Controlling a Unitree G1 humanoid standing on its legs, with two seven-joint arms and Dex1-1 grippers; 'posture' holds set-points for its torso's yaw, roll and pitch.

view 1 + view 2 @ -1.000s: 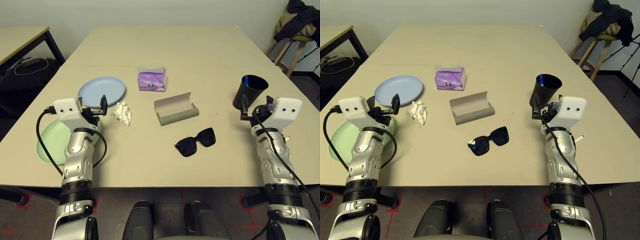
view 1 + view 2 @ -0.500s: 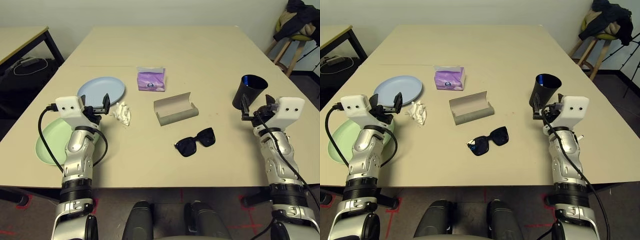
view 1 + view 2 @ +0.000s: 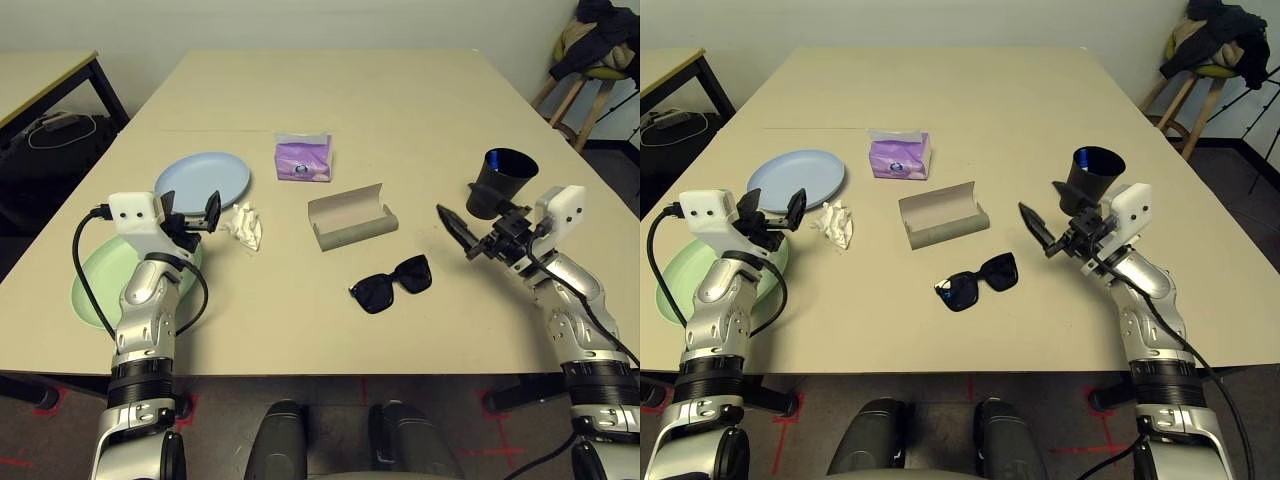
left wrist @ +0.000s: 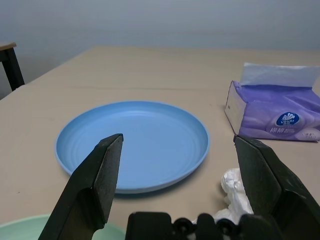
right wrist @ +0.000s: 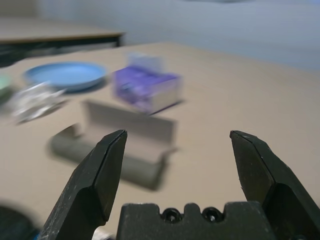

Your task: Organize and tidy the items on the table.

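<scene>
Starting at the left of the table, a green plate lies under the left gripper, jaws wide and empty, beside the blue plate and tissue. Mid-table sit the open glasses case and sunglasses. Rightward, the right gripper gapes empty near the black cup.

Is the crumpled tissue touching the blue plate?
Apart. In the left eye view, a strip of bare table shows between the crumpled tissue and the blue plate.
</scene>
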